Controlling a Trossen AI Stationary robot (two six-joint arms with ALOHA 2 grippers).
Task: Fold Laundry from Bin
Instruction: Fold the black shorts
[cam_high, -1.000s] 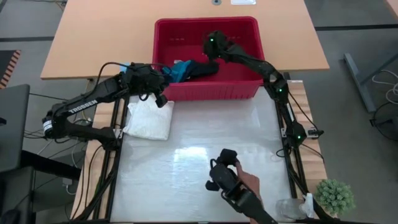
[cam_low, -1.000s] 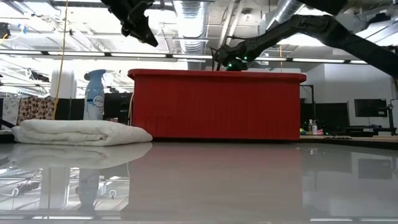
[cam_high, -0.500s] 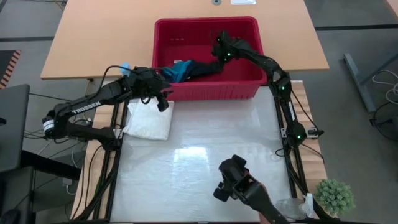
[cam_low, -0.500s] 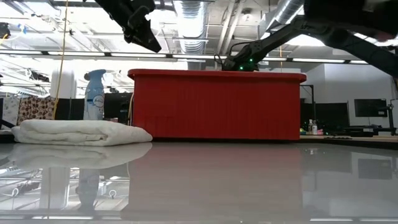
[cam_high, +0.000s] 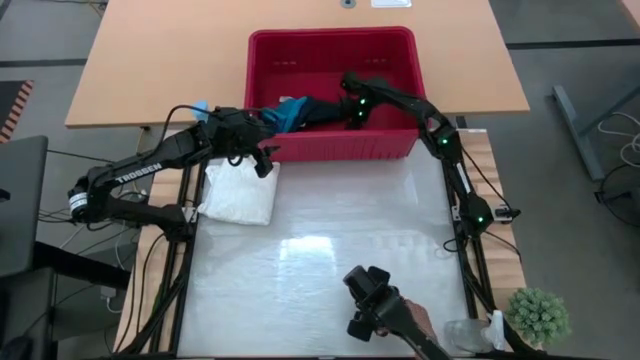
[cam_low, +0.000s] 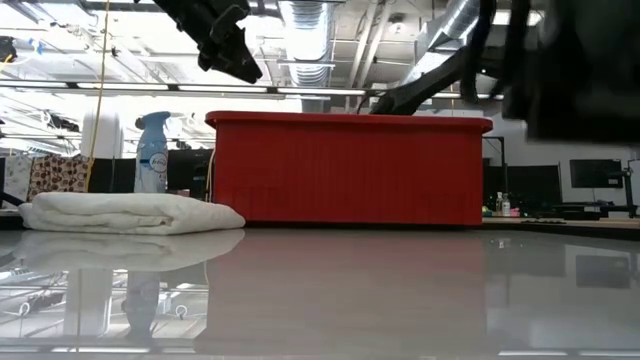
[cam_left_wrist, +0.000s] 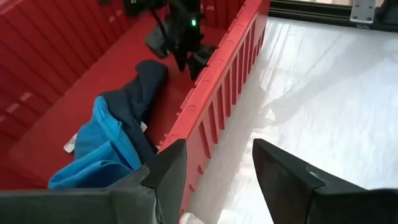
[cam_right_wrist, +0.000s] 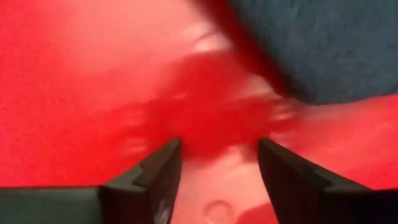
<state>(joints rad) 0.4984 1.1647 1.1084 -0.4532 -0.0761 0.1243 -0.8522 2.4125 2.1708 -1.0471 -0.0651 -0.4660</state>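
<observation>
Counting three cloths (cam_high: 240, 195), one bin (cam_high: 385, 143)

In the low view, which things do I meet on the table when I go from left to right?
Folded white cloth → blue spray bottle, standing behind the cloth → red bin.

bright overhead light, table glare, motion blur
</observation>
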